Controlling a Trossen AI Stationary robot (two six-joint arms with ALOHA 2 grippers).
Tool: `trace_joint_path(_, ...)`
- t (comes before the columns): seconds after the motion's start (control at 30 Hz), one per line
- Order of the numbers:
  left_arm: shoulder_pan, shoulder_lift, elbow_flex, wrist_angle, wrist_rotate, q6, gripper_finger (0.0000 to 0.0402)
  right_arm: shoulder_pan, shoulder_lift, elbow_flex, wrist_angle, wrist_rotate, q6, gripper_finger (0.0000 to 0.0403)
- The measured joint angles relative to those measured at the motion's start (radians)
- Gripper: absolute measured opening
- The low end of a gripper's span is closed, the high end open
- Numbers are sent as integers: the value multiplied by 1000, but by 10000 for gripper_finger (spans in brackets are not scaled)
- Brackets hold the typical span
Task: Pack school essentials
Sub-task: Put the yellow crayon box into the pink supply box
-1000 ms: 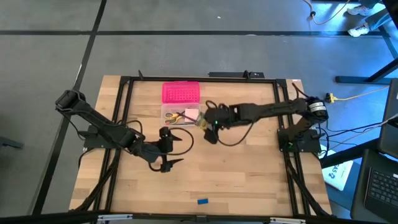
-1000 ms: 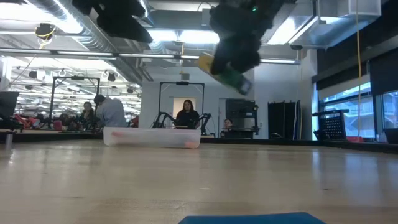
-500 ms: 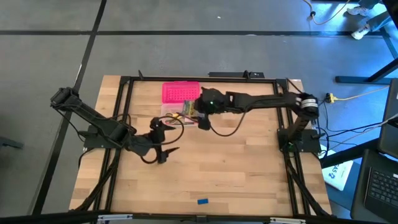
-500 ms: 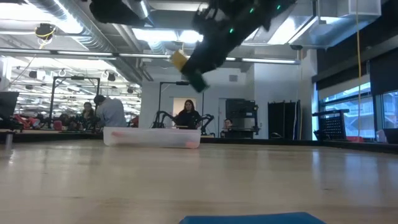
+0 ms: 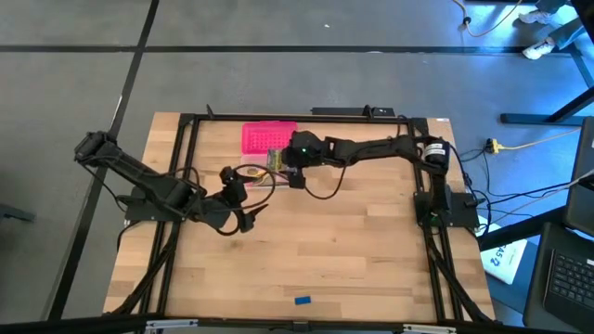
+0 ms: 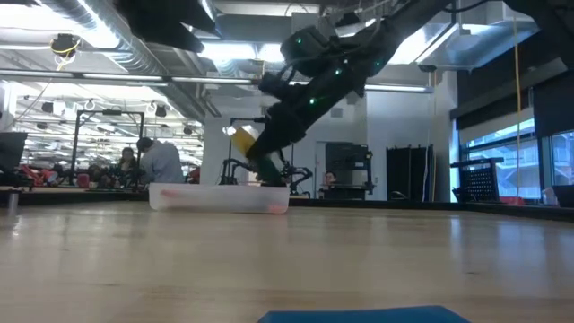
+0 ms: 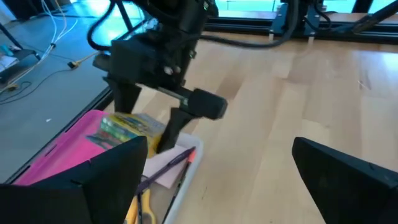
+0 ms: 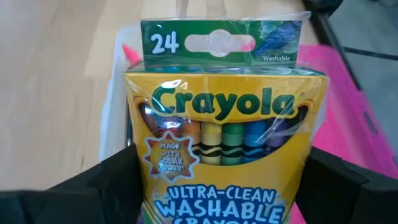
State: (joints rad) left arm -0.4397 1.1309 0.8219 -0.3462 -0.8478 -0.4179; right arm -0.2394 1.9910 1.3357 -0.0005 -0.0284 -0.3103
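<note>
My right gripper [image 5: 286, 167] is shut on the green-yellow crayon box [image 8: 224, 124], held low over the clear plastic box [image 5: 263, 173], next to its pink lid [image 5: 269, 137]. Inside the clear box lie yellow-handled scissors [image 7: 140, 208], a dark red pen [image 7: 169, 164] and the pink notepad [image 7: 179, 167]. The tiny blue eraser [image 5: 303, 300] lies flat near the table's near edge. My left gripper [image 5: 243, 198] hovers open just near-left of the clear box, touching nothing. My right gripper pinches the crayon box between its two fingers [image 8: 68, 193], one on each narrow side, at the end away from the green hang tab [image 8: 221, 42]. The fingers come slanting down from the table's right. The crayon box [image 6: 244, 145] tilts tab-end down over the clear box; whether it touches it, I cannot tell.
A black metal frame [image 5: 186, 148] borders the table's left, far and right sides. Bare wood spreads between the clear box and the eraser [image 6: 363, 316]. People stand in the room beyond the table [image 6: 161, 161].
My right gripper has carried the crayon box toward the table's left and far edge and down, from mid-table to just over the clear box, tipping it tab-end down. My left gripper has shifted slightly toward the far edge, staying open.
</note>
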Motion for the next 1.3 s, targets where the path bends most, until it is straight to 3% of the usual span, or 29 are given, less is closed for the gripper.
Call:
trace_joint_path(0.53,27,0,-1,-2,4,-1,396,-5,16,0,-148,0,-10,330)
trace_joint_path(1.3,46,0,-2,-16,-1,-18,396,-4,16,0,-201,0,-13,330)
